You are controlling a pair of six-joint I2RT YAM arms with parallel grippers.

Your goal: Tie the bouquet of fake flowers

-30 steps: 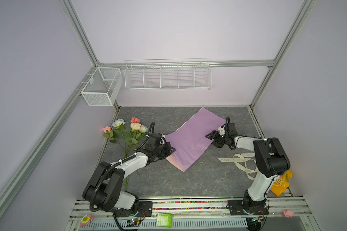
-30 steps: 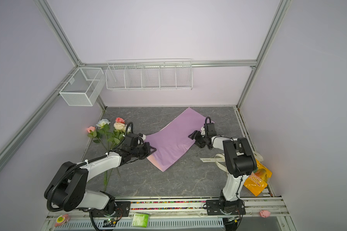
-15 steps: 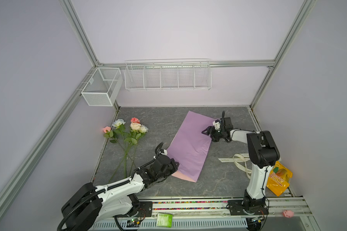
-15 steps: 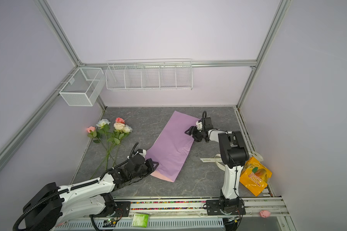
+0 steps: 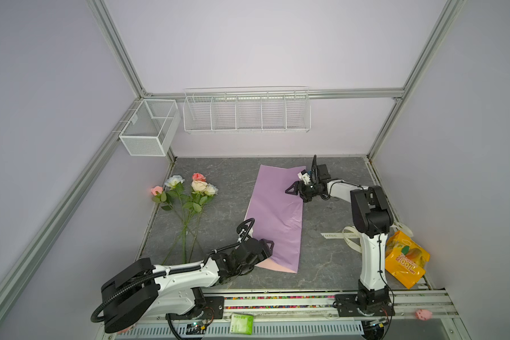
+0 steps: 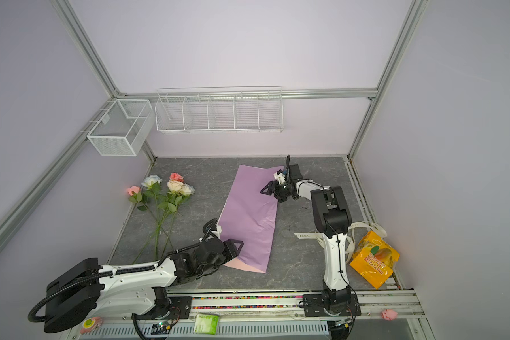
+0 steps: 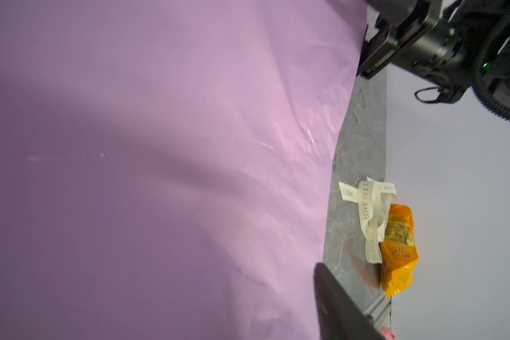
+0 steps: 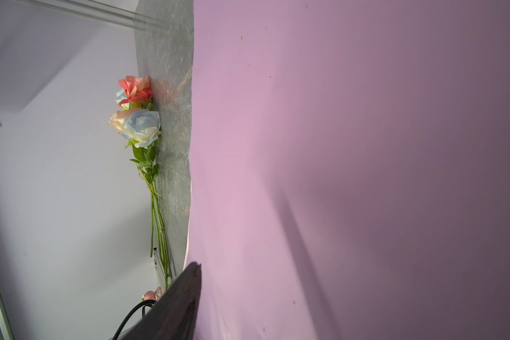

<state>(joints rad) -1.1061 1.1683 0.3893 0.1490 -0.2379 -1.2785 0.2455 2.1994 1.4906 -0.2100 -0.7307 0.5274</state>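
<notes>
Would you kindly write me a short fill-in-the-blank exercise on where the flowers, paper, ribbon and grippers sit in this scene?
1. In both top views the bouquet of fake flowers lies to the ____ of the lilac paper sheet.
2. The left gripper sits at the sheet's near end, the right gripper at its ____ end.
3. The cream lettered ribbon lies next to an ____ snack bag.

Missing words: left; far; orange.

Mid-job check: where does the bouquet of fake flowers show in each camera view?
In a top view: the bouquet of fake flowers lies left of the purple paper.
In a top view: again left of the paper.
Left wrist: not in it.
Right wrist: the bouquet lies beyond the paper's edge.
Shared landmark: the purple paper, in all four.
</notes>
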